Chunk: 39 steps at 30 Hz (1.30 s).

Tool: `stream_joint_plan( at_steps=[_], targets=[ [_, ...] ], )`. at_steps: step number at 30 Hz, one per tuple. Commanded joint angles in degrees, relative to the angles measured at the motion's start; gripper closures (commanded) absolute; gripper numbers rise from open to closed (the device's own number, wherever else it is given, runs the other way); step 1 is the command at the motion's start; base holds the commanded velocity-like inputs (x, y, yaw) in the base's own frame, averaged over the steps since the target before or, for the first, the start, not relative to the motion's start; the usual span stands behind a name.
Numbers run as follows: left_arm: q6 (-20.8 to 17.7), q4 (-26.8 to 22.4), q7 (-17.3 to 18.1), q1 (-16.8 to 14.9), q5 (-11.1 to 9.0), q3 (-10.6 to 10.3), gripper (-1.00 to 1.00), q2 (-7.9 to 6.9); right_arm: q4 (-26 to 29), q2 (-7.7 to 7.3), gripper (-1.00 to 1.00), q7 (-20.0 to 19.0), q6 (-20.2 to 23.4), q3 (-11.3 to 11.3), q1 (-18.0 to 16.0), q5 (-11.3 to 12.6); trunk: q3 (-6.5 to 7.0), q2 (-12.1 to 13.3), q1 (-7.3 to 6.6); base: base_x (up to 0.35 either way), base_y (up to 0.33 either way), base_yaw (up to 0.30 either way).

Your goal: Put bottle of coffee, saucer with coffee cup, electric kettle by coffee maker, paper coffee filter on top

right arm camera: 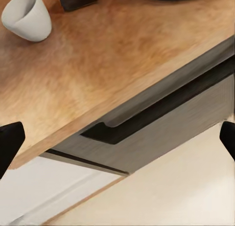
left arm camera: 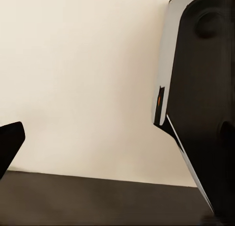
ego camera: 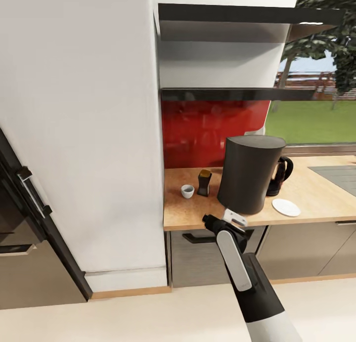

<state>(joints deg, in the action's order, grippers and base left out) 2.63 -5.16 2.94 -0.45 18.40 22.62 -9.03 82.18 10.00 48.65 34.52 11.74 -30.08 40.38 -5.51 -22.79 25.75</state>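
The coffee maker [ego camera: 249,174] stands on the countertop [ego camera: 316,196]. The electric kettle [ego camera: 282,176] is half hidden behind its right side. Left of it stand the bottle of coffee [ego camera: 204,182] and the coffee cup [ego camera: 187,191], which also shows in the right wrist view [right arm camera: 27,15]. The saucer [ego camera: 286,207] lies bare near the front edge, right of the coffee maker. My right gripper [ego camera: 222,217] [right arm camera: 117,143] hangs open and empty at the counter's front edge, below the coffee maker. My left gripper [left arm camera: 117,143] is open beside my body. The kitchen shelf [ego camera: 237,92] looks bare. The paper coffee filter is out of view.
A tall white cabinet wall [ego camera: 79,134] bounds the counter's left end, with a dark oven [ego camera: 20,208] further left. A grey drawer with a black handle [ego camera: 198,238] [right arm camera: 147,123] sits under the counter. A steel sink [ego camera: 336,174] is at the right.
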Motion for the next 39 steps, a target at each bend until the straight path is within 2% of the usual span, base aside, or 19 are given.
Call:
stream_joint_plan(
  at_steps=[1, 8, 20, 26, 39],
  targets=[
    [0.19, 0.37, 0.22, -0.03, 0.50, 0.50, -1.00, 0.04, -0.27, 0.00, -1.00, 0.48, 0.21, 0.04, -0.07, 0.31, -0.13, -0.13, 0.04, 0.000, 0.000, 0.000],
    [0.27, 1.59, 0.22, 0.01, 0.58, 0.57, -1.00, 0.15, -2.18, 0.00, -1.00, 0.47, 0.42, 0.10, -0.07, 0.65, -0.13, -0.13, 0.04, 0.000, 0.000, 0.000],
    [0.27, 1.64, 0.22, 0.01, 0.59, 0.58, -1.00, 0.15, -2.38, 0.00, -1.00, 0.45, 0.38, 0.12, -0.07, 0.71, -0.13, -0.13, 0.04, 0.025, 0.017, 0.000],
    [0.27, 1.64, 0.22, 0.01, 0.59, 0.58, -1.00, 0.15, -2.45, 0.00, -1.00, 0.41, 0.37, 0.12, -0.07, 0.75, -0.13, -0.13, 0.04, 0.268, 0.137, 0.000],
    [0.27, 1.76, 0.22, 0.01, 0.59, 0.58, -1.00, 0.15, -2.54, 0.00, -1.00, 0.41, 0.37, 0.12, -0.07, 1.89, -0.13, -0.13, 0.04, 0.328, 0.006, 0.000]
  ],
)
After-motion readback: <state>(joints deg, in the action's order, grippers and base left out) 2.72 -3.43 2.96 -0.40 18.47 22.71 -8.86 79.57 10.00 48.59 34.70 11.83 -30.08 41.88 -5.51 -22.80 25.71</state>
